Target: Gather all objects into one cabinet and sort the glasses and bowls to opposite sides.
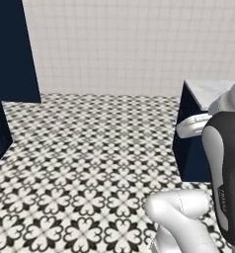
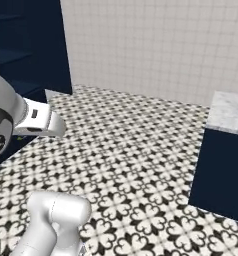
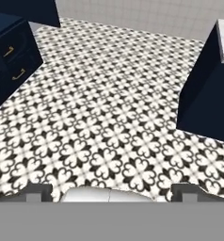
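My gripper (image 3: pixel 112 193) is open, its two dark fingertips (image 3: pixel 38 192) standing far apart at the bottom of the hand view, with nothing between them. It looks down at black-and-white patterned floor tiles (image 3: pixel 109 108). The salmon-orange and red cups, the wire-mesh and blue bowls, and the wall cabinet with the curved brass handle are out of view. The white arm (image 1: pixel 223 168) rises at the right of the left base view, and an arm link (image 2: pixel 38 120) crosses the left side of the right base view.
A navy base cabinet with small brass pulls (image 3: pixel 12 56) stands at the left. A navy counter block with a marble top (image 3: pixel 205 94) (image 1: pixel 191 143) (image 2: pixel 223 170) stands at the right. A tall navy unit (image 1: pixel 11 49) (image 2: pixel 26 45) and a pale tiled wall (image 1: pixel 129 44) close the back.
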Available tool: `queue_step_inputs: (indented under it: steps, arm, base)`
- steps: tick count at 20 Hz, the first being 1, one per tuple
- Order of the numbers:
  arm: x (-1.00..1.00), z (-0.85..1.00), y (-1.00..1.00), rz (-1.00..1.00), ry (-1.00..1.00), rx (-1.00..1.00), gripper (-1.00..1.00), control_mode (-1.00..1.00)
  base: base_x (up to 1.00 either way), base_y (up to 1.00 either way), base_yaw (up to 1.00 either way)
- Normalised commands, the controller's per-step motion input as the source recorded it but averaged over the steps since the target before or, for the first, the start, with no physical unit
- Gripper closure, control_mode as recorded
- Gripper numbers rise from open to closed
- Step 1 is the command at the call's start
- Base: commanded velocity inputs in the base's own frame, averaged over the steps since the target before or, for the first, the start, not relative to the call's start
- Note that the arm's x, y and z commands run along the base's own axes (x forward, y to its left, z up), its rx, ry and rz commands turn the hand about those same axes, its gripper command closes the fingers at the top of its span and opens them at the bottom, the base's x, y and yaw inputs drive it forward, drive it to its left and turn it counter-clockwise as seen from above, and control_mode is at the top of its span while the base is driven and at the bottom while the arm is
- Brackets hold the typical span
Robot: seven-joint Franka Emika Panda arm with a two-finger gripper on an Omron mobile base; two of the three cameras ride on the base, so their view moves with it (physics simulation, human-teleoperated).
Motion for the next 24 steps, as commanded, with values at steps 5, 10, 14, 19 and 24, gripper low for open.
queue_step_inputs:
  steps: [5, 10, 14, 19, 24]
  arm:
    - [0.0, 0.0, 0.0, 0.0, 0.0, 0.0, -1.0, 1.0]
    - [0.0, 0.0, 0.0, 0.0, 0.0, 0.0, -1.0, 1.0]
    - [0.0, 0.0, 0.0, 0.0, 0.0, 0.0, -1.0, 1.0]
    - [0.0, 0.0, 0.0, 0.0, 0.0, 0.0, -1.0, 1.0]
    - [0.0, 0.0, 0.0, 0.0, 0.0, 0.0, -1.0, 1.0]
  base:
    - [1.0, 0.03, 0.3]
    - [1.0, 0.12, 0.34]
    - [1.0, 0.22, 0.39]
    - [0.99, 0.58, 0.19]
    - [1.0, 0.67, 0.4]
